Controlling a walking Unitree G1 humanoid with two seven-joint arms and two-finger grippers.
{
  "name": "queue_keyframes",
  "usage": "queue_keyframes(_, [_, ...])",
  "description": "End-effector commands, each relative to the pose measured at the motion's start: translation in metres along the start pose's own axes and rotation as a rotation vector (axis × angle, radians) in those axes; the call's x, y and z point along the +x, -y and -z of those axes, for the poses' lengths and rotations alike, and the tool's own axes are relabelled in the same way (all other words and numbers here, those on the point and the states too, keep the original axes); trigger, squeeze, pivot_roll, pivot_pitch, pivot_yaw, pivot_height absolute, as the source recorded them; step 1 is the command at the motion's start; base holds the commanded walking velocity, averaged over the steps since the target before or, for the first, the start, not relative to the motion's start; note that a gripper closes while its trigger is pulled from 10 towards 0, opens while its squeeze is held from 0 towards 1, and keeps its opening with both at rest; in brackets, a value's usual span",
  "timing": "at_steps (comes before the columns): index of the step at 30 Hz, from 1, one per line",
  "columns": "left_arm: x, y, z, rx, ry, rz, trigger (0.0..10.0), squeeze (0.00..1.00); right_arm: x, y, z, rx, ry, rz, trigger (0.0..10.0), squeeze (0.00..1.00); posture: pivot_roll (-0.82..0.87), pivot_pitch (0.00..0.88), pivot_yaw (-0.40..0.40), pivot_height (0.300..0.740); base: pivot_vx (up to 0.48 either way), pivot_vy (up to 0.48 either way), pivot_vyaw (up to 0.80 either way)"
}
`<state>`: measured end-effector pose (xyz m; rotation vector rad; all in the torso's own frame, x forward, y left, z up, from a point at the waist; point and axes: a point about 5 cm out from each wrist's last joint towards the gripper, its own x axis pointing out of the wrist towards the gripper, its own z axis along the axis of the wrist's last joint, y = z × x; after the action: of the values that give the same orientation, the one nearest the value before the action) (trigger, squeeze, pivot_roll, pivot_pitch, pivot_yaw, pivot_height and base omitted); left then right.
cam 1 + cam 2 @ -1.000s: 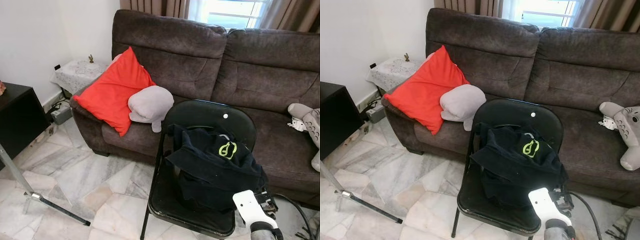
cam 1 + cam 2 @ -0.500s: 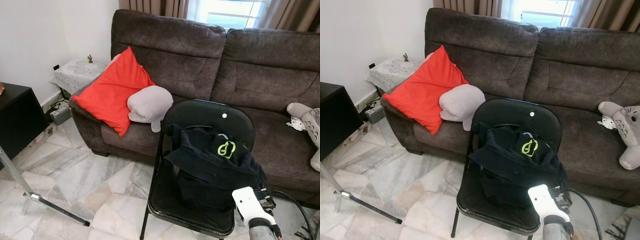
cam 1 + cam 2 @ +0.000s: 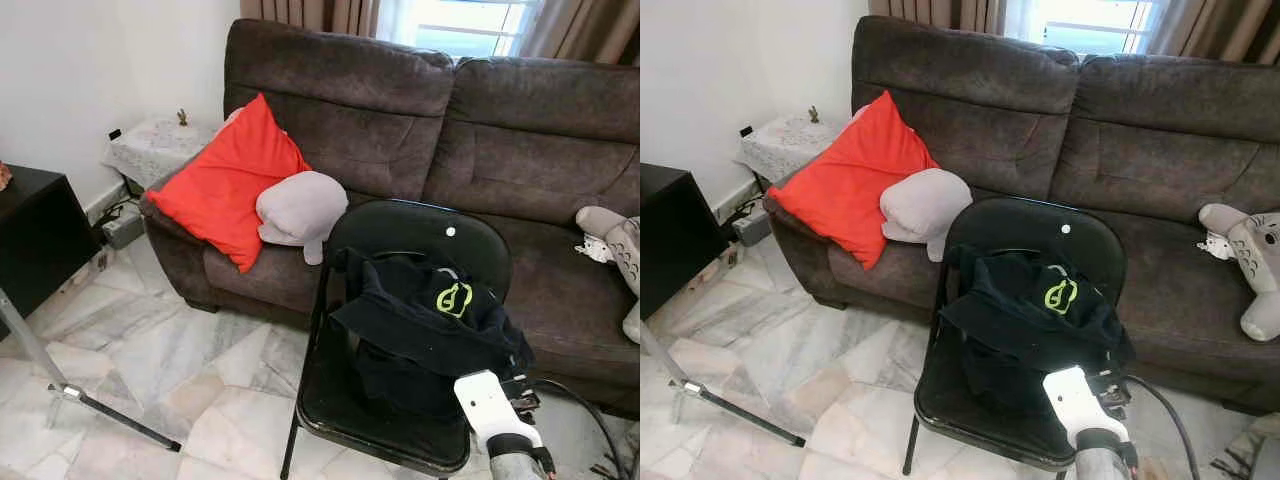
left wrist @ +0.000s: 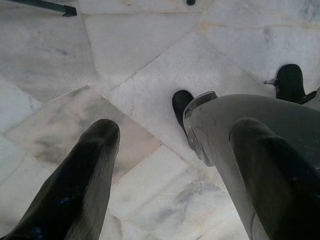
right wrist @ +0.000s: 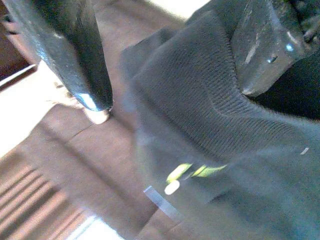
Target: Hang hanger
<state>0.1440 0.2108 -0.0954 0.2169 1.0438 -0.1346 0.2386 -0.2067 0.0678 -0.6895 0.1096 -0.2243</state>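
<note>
A dark garment [image 3: 425,325] with a neon green logo [image 3: 455,298] lies heaped on a black folding chair [image 3: 385,425] in front of the sofa. A thin pale hook-like piece shows just above the logo; I cannot make out a hanger clearly. My right gripper [image 5: 172,95] is open at the garment's right edge, its fingers [image 5: 75,55] apart with the knit fabric close ahead. The right arm's white wrist [image 3: 483,398] rises from the bottom right. My left gripper [image 4: 177,132] hangs open over the marble floor beside my own leg.
A brown sofa [image 3: 520,140] stands behind the chair, with a red cushion [image 3: 228,180], a grey plush [image 3: 298,208] and a grey toy [image 3: 620,245] on it. A black cabinet [image 3: 30,240] and a metal stand leg [image 3: 110,415] are at the left. A cable [image 3: 585,410] trails at the right.
My right arm has shifted a little left and higher, closer against the garment's right side. The garment and chair have not moved.
</note>
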Motion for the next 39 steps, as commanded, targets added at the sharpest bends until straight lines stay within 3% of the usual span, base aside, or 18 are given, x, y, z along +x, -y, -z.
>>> queue_keyframes(1, [-0.001,0.003,0.007,-0.012,-0.031,0.011,10.0,0.00,-0.002,0.009,-0.006,0.011,0.033,0.066,10.0,0.00,0.02,0.009,-0.031,0.740,0.000,0.000,0.00])
queue_keyframes(10, [-0.001,0.003,0.007,-0.009,-0.031,0.013,10.0,0.00,-0.010,0.013,0.001,-0.004,0.000,0.133,10.0,0.00,0.01,0.010,-0.029,0.740,0.000,0.000,0.00])
queue_keyframes(20, [-0.001,0.002,0.007,-0.008,-0.030,0.014,10.0,0.00,0.004,0.012,0.011,0.018,-0.073,0.125,10.0,0.00,0.02,0.009,-0.022,0.740,0.000,0.000,0.00])
queue_keyframes(24, [-0.001,0.002,0.006,-0.005,-0.030,0.016,10.0,0.00,0.012,0.006,0.009,0.120,-0.083,0.105,10.0,0.00,0.02,0.011,-0.018,0.740,0.000,0.000,0.00])
queue_keyframes(25, [-0.001,0.002,0.006,-0.005,-0.029,0.016,10.0,0.00,0.016,0.003,0.005,0.212,-0.083,0.096,10.0,0.00,0.02,0.010,-0.018,0.740,0.000,0.000,0.00])
queue_keyframes(27, [-0.001,0.002,0.006,-0.006,-0.029,0.015,10.0,0.00,0.017,0.001,0.002,0.276,-0.078,0.090,10.0,0.00,0.02,0.011,-0.019,0.740,0.000,0.000,0.00])
queue_keyframes(32, [-0.001,0.002,0.006,-0.004,-0.030,0.014,10.0,0.00,0.014,-0.004,0.002,0.427,-0.127,0.111,10.0,0.00,0.02,0.011,-0.019,0.740,0.000,0.000,0.00])
queue_keyframes(39, [-0.001,0.002,0.006,-0.001,-0.031,0.015,10.0,0.00,0.002,-0.007,0.019,0.412,-0.212,0.121,10.0,0.00,0.02,0.013,-0.018,0.740,0.000,0.000,0.00])
